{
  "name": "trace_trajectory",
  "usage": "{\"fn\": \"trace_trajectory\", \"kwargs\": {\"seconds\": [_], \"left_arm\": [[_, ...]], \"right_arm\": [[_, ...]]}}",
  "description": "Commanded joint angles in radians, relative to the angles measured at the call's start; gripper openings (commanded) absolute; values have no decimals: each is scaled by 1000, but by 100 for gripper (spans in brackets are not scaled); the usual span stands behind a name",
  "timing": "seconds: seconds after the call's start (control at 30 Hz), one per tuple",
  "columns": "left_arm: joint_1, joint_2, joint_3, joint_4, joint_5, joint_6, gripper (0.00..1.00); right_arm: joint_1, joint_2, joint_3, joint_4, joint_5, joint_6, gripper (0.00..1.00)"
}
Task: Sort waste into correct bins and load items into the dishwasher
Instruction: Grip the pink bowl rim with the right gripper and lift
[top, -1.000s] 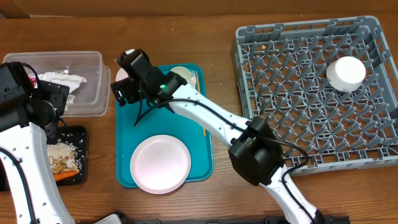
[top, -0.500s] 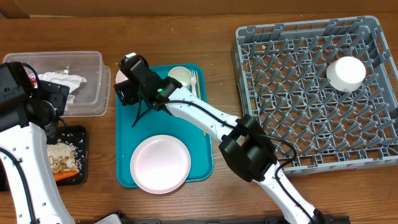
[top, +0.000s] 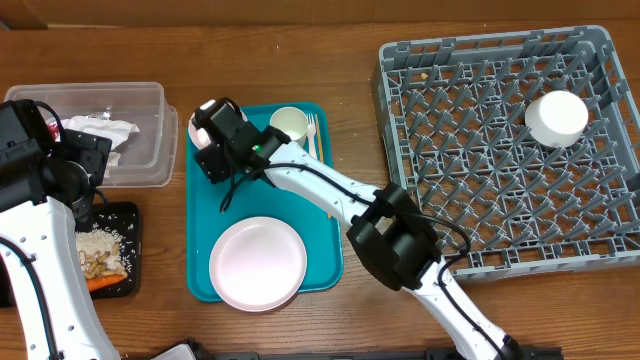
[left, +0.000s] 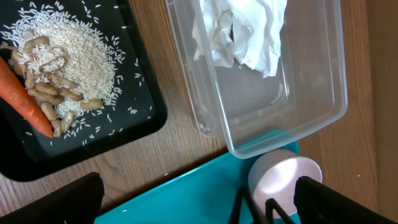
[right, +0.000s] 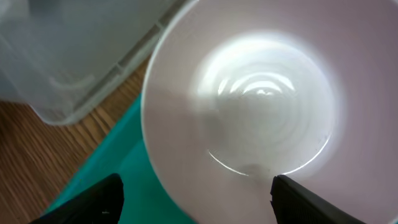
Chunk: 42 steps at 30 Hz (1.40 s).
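A white bowl (top: 200, 129) sits at the far left corner of the teal tray (top: 325, 250). My right gripper (top: 213, 140) hangs over it. In the right wrist view the bowl (right: 249, 106) fills the frame. There my right gripper (right: 198, 202) is open, one finger outside the rim over the teal and the other over the bowl's inside. My left gripper (left: 199, 211) is open and empty above the gap between the clear tub (left: 311, 118) and the black tray (left: 143, 118). A pink plate (top: 258, 263), small cup (top: 290, 124) and fork (top: 313, 130) lie on the tray.
White napkins (top: 100, 132) lie in the clear tub (top: 150, 165). The black tray (top: 132, 235) holds food scraps (top: 100, 250) and a carrot (top: 105, 283). The grey rack (top: 480, 150) stands at the right with an upturned white bowl (top: 557, 117) in it.
My right gripper has shifted slightly right and settled over the white bowl, its jaws narrowing. The left arm has not moved.
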Motion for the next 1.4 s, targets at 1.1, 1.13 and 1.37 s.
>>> {"fn": "trace_trajectory", "kwargs": {"seconds": [1.1,1.13,1.37], "left_arm": [[-3,0,0,1,0,-10,100],[-3,0,0,1,0,-10,100],[-3,0,0,1,0,-10,100]], "right_arm": [[47,-161,66,-144,26,2,10],[47,-177,72,-145,25,24,6],[-27,-312,75,-156,-59,94,4]]}}
